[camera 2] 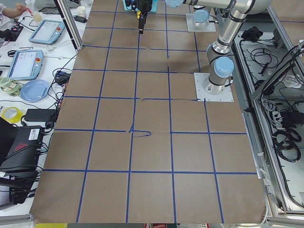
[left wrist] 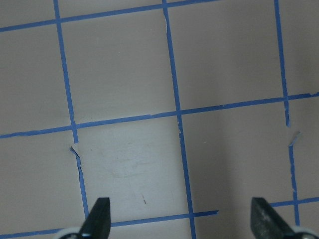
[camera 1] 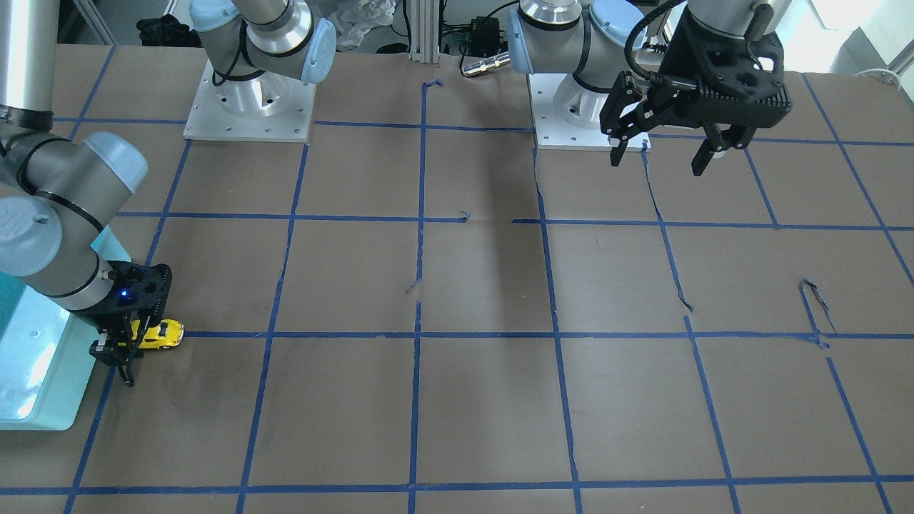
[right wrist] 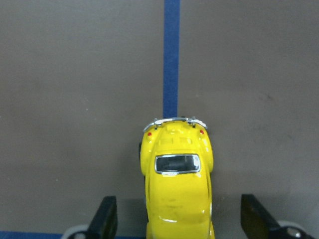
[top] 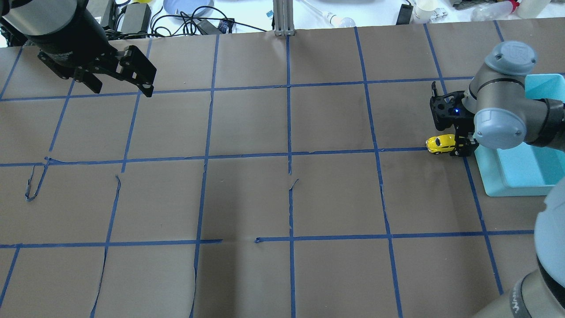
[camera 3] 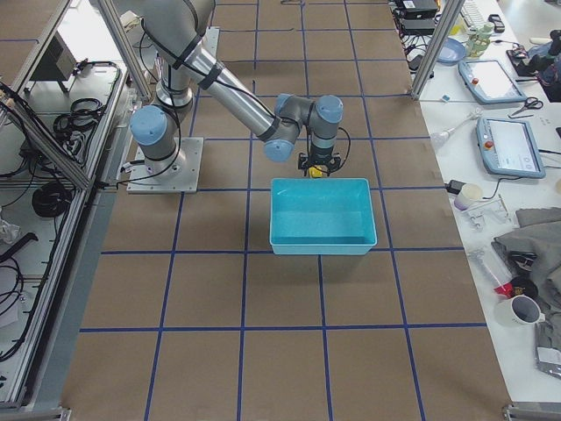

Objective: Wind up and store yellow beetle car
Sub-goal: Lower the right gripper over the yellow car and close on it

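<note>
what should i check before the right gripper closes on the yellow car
1. yellow beetle car sits between the fingers of the right gripper: ok
2. fingers open, apart from the car's sides: ok
3. car upright on the table: ok
4. car wound up: cannot tell
5. teal bin next to the car: ok
6. left gripper open, far from the car: ok

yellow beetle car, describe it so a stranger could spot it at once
Find the turquoise bin at the table's end on the robot's right. Just outside its wall, on a blue tape line, the open right claw straddles the yellow beetle car. It is the only yellow thing on the table, tiny and rounded.
</note>
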You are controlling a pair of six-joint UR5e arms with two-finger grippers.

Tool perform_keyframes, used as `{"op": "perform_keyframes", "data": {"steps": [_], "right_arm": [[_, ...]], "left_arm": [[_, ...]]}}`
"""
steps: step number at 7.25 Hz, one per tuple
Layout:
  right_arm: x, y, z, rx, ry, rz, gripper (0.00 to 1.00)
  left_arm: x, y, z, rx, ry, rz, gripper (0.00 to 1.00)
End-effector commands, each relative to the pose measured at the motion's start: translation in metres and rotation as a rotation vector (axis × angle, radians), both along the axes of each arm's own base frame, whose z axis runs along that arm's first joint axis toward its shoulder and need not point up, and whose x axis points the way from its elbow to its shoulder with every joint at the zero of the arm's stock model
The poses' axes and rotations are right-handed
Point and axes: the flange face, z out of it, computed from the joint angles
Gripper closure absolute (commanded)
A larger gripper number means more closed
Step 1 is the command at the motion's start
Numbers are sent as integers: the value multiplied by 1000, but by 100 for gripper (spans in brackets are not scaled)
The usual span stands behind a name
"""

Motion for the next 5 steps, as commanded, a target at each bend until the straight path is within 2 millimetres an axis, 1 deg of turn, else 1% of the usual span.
{"op": "perform_keyframes", "data": {"steps": [1,2,4,5], "right_arm": [[0,0,-1,0,2,13,38],[0,0,1,-3,4,10,69],[2,-1,8,-13,4,4,91],[6,-4,15,-31,-1,9,97]], "left_arm": [[1,0,1,-1,0,1,0],[1,0,1,-1,0,1,0],[1,0,0,0,0,3,0],[1,0,0,0,0,3,0]]}}
